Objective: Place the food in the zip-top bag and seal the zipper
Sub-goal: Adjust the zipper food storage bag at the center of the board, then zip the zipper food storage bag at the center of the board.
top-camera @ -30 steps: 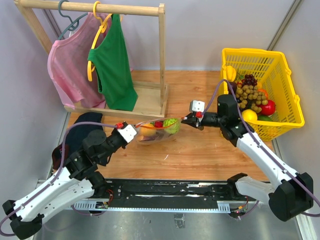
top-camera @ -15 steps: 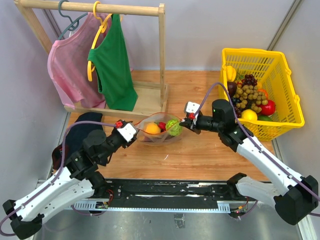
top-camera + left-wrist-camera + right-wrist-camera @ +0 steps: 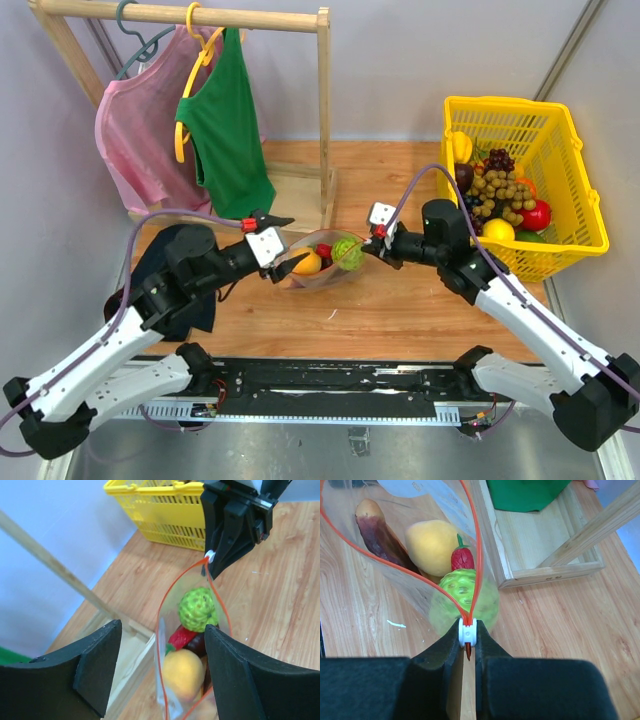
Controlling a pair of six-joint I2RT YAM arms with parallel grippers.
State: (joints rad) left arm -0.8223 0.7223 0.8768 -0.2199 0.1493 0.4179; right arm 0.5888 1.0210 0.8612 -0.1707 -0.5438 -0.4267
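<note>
Your left pincer (image 3: pixel 283 240) is released, its two black fingers (image 3: pixel 95 667) spread wide on either side of the near end of the crinkly clear plastic zip-top bag (image 3: pixel 318 278). From the left wrist view you cannot tell whether either finger brushes the plastic. Your right pincer (image 3: pixel 370 243) is clenched tight on the far end of the narrow orange-red zipper (image 3: pixel 468 614), its tips pinching the small white slider (image 3: pixel 467 632) where the two strands meet. Beyond that slider the strands part into a wide loop, so the mouth stands open along most of its length. The zip-top bag rests on the wooden bench (image 3: pixel 420 310) between your two pincers, just in front of the base of the wooden clothes rack (image 3: pixel 323 100). The food sits inside it: a green bumpy ball (image 3: pixel 465 597) nearest the slider, a red elongated pepper (image 3: pixel 462 557) behind it, a round orange-yellow fruit (image 3: pixel 432 540), and a dark purple piece (image 3: pixel 377 532) against the side. The yellow plastic basket (image 3: pixel 575 180) stands well apart on the right.
</note>
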